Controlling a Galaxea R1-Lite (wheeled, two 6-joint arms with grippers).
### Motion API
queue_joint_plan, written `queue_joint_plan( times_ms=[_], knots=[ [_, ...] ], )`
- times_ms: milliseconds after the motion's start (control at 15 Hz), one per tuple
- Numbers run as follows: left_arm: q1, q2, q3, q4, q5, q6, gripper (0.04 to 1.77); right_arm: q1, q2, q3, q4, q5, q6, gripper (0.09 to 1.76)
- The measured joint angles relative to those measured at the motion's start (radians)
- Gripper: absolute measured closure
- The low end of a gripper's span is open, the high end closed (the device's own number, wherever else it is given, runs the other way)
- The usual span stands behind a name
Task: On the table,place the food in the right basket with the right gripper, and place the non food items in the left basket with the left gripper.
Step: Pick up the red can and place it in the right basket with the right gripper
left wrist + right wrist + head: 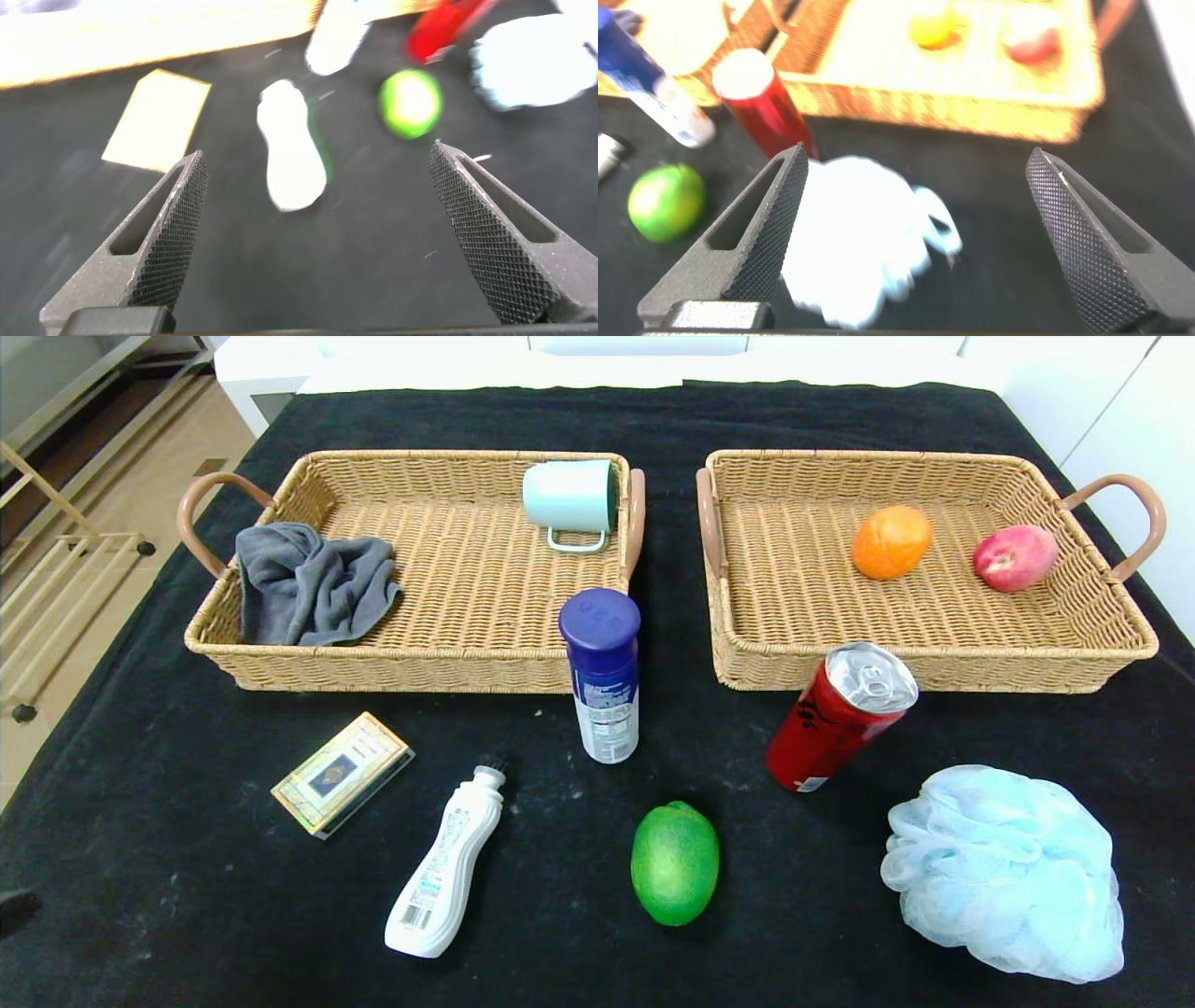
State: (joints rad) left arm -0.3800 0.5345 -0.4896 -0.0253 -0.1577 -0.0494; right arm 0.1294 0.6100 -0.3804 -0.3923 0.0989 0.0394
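On the black table (pixel 187 915), in front of the baskets, stand a red can (pixel 840 717) and a white canister with a blue cap (pixel 604 677). A green lime (pixel 674 863) lies nearer me. The pale blue bath pouf (pixel 1004 870) sits front right. A white bottle with a black cap (pixel 446 859) and a gold-edged card box (pixel 342 773) lie front left. My left gripper (pixel 318 154) hangs open above the cloth, short of the bottle (pixel 291 159). My right gripper (pixel 917 152) is open, short of the pouf (pixel 850 243). Both hold nothing.
The left basket (pixel 280 665) holds a grey cloth (pixel 313 583) and a mint mug (pixel 571 499) on its side. The right basket (pixel 934 674) holds an orange (pixel 892 541) and a pink-red fruit (pixel 1015 557). The table's left edge drops to the floor beside a rack (pixel 56 569).
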Motion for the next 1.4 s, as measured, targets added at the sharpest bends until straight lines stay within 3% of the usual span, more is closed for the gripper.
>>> queue_joint_plan(
  times_ms=[200, 400, 467, 667, 1400],
  knots=[
    [-0.04, 0.224, -0.05, -0.188, -0.036, 0.0, 0.09, 0.142, 0.186, -0.109, -0.046, -0.014, 0.0, 0.14],
    [-0.052, 0.442, -0.069, -0.431, -0.051, 0.002, 0.09, 0.305, 0.344, -0.159, -0.15, -0.114, 0.001, 0.14],
    [-0.055, 0.491, -0.079, -0.461, -0.063, 0.003, 0.09, 0.338, 0.385, -0.163, -0.191, -0.137, 0.001, 0.14],
    [-0.077, 0.561, -0.087, -0.466, -0.089, 0.003, 0.09, 0.391, 0.446, -0.166, -0.203, -0.147, 0.002, 0.14],
    [-0.09, 0.573, -0.113, -0.414, -0.091, 0.053, 0.09, 0.413, 0.459, -0.136, -0.198, -0.143, 0.001, 0.14]
  ],
)
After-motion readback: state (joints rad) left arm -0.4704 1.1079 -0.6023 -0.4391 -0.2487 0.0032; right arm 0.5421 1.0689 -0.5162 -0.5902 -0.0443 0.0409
